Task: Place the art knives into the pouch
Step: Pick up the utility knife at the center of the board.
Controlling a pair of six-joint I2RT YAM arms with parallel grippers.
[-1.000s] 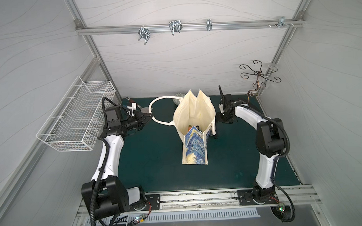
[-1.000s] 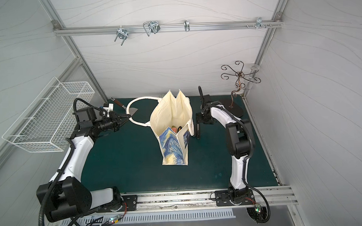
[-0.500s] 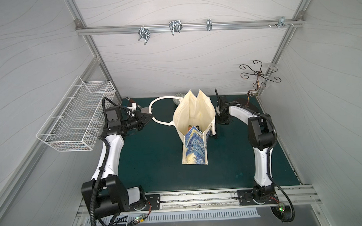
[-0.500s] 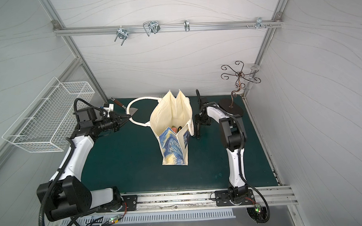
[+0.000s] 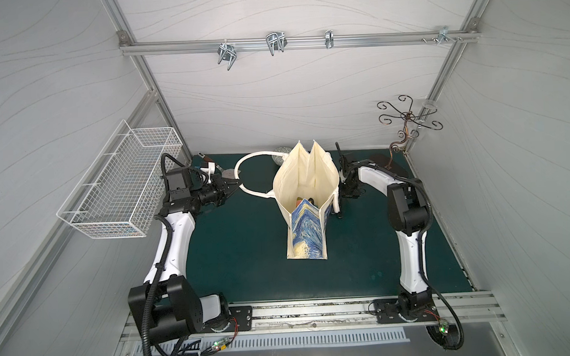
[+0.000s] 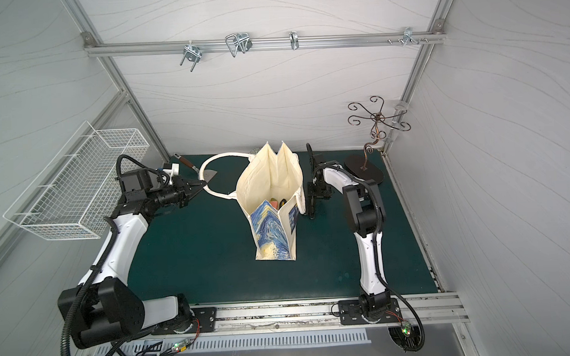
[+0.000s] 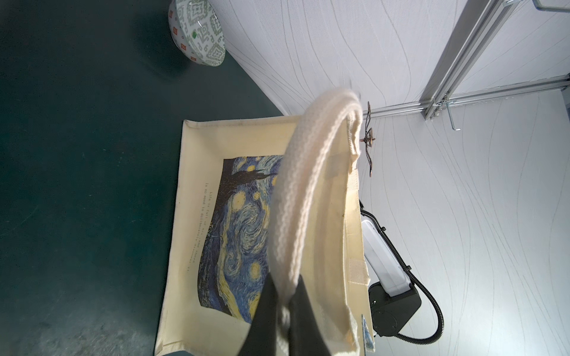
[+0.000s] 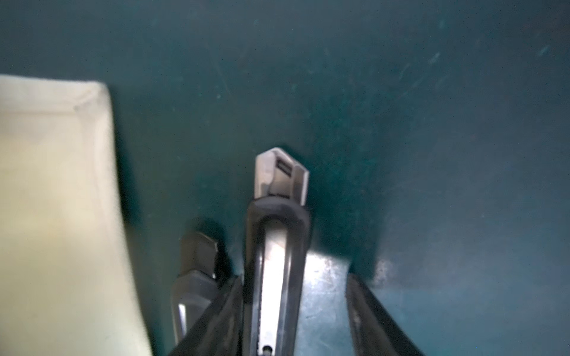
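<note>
Faintly, pouch caption reads "Life is full"; rest illegible.

The place is a robotics lab test cell. A dark green mat is boxed in by white panel walls on aluminium framing. Along the mat's near edge, a metal rail carries two bolted-down robot arms and exposed wiring. High above the mat's far edge runs a bar with hooks, and a wire basket hangs on the wall beside the mat.
</note>
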